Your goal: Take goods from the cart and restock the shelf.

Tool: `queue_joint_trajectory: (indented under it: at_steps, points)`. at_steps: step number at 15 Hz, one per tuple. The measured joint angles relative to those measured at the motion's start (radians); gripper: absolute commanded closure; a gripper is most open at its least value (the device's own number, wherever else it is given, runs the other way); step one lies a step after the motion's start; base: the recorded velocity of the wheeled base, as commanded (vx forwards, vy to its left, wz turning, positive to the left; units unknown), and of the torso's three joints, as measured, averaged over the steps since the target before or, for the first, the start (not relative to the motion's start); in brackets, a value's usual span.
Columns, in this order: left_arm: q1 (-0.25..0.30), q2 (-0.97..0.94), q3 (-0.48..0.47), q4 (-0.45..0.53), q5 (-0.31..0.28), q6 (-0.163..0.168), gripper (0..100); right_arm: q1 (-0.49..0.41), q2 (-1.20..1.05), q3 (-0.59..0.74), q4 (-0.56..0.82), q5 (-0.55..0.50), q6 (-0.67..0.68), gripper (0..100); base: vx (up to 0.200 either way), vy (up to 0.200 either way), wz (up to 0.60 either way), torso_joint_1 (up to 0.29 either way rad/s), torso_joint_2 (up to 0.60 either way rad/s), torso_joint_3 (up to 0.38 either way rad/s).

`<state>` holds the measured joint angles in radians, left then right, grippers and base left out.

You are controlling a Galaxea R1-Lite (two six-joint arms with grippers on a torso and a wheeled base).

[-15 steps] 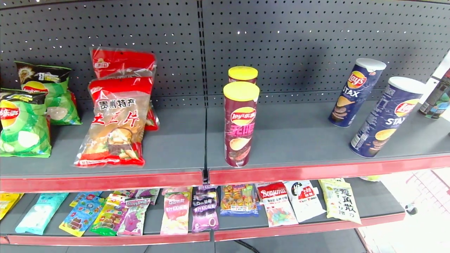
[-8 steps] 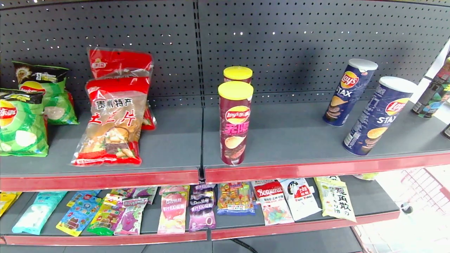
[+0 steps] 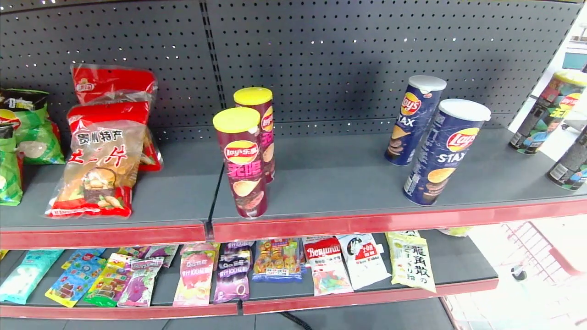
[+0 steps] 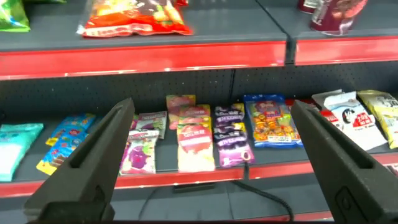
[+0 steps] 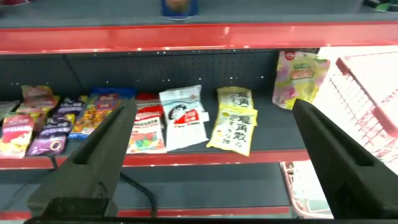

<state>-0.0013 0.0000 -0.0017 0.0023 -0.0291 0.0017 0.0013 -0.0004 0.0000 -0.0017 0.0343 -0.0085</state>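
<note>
Both tools were spread wide and pinched nothing: the left tool (image 4: 211, 106) and the right tool (image 5: 214, 102) hung low in front of the lower shelf (image 3: 367, 298). This shelf was a flat grey metal board with a glossy red front strip. On it lay a row of thin, flat plastic packets (image 3: 328, 266). To the right of it stood the pink wire cart (image 3: 536, 247); its load I could not tell.

On the upper shelf (image 3: 344, 178), near the front edge, stood a maroon tube (image 3: 241, 162) with a yellow lid and a blue tube (image 3: 442, 153) with a white lid, both round and upright. A crinkled clear-and-red bag (image 3: 98, 167) leaned to the left. One more of each stood behind. Farthest was the perforated back panel (image 3: 321, 59).
</note>
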Motion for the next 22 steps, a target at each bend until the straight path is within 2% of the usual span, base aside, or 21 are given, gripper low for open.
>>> queue_joint_trajectory:
  at_steps: [17,22]
  points:
    - [-0.001,0.000,0.000,0.000,0.000,0.000,0,0.000,0.000,0.000,0.001,-0.001,0.001,0,0.000,-0.200,0.00,0.003,0.00,0.002]
    - [-0.001,0.000,0.000,0.002,0.001,0.000,0,-0.001,0.000,0.000,0.000,-0.001,0.001,0,0.000,0.000,0.00,0.000,0.00,0.000]
